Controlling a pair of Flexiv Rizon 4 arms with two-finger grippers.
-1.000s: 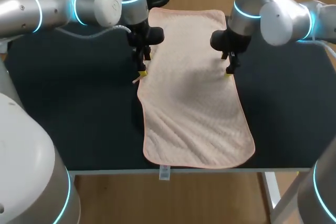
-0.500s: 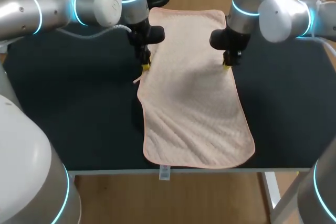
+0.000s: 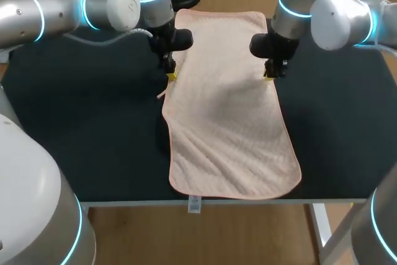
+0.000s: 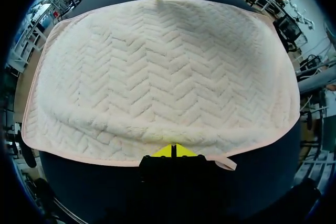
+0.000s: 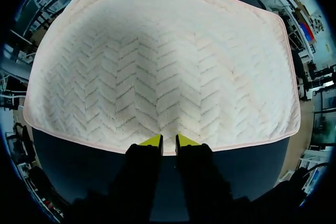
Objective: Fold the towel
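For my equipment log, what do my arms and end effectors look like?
The left arm and right arm are rounded silver links with glowing cyan joint rings. Left end effector and right end effector are black, yellow-tipped. A grey cable hangs under the left arm.

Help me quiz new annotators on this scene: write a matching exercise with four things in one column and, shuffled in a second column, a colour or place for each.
Things
1. towel
2. table
3. left hand
4. right hand

Colour or place
A. at the towel's right long edge
B. black
C. pale pink
D. at the towel's left long edge

Pairs: 1-C, 2-B, 3-D, 4-A
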